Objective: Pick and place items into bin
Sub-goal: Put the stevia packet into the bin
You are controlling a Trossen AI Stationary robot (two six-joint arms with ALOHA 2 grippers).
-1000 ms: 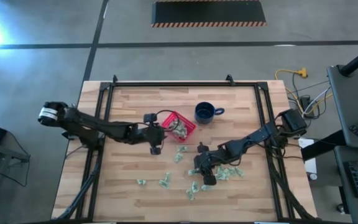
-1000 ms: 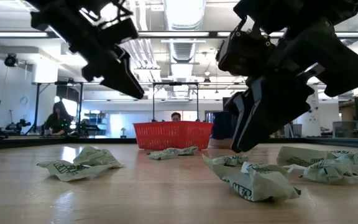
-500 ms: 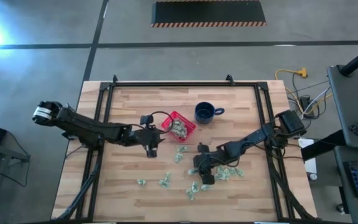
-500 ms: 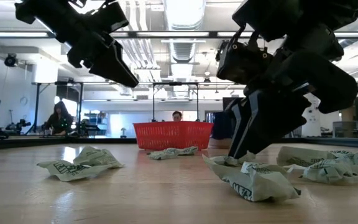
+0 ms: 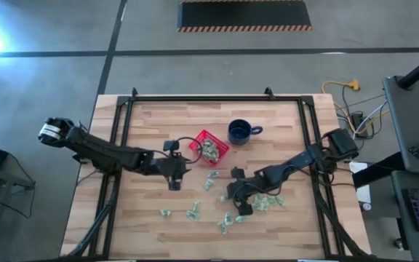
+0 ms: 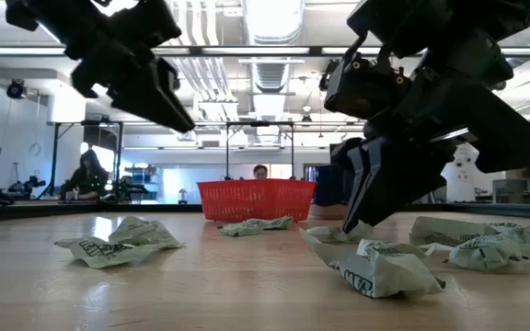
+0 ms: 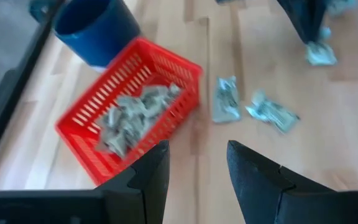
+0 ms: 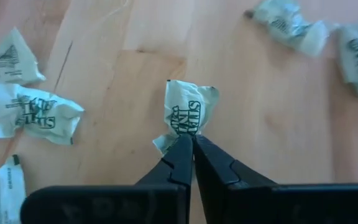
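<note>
The right gripper (image 8: 192,144) is down on the desk (image 5: 158,124), on the side of the red basket (image 5: 211,147) away from the blue mug (image 5: 240,132). Its fingers are pinched together on the near edge of one wrapped piece (image 8: 188,116). That piece is crinkled film, pale green and white with print on it; I judge it very light, soft and springy. A loose corner or twisted end is the sensible place to nip it, since the body would simply crush or slide away. The hold here is on a thin flap only, so it could slip out on lifting.

The left gripper (image 7: 195,163) hangs over the desk just beside the basket, fingers part-way open and empty.

The left wrist view shows what the overhead view also shows: the basket already holds a small heap of wrappers, with two more lying on the wood just beside it. The right wrist view alone shows the pinch itself. The low view shows several wrappers scattered in front of the basket, and people in the room far behind it.
</note>
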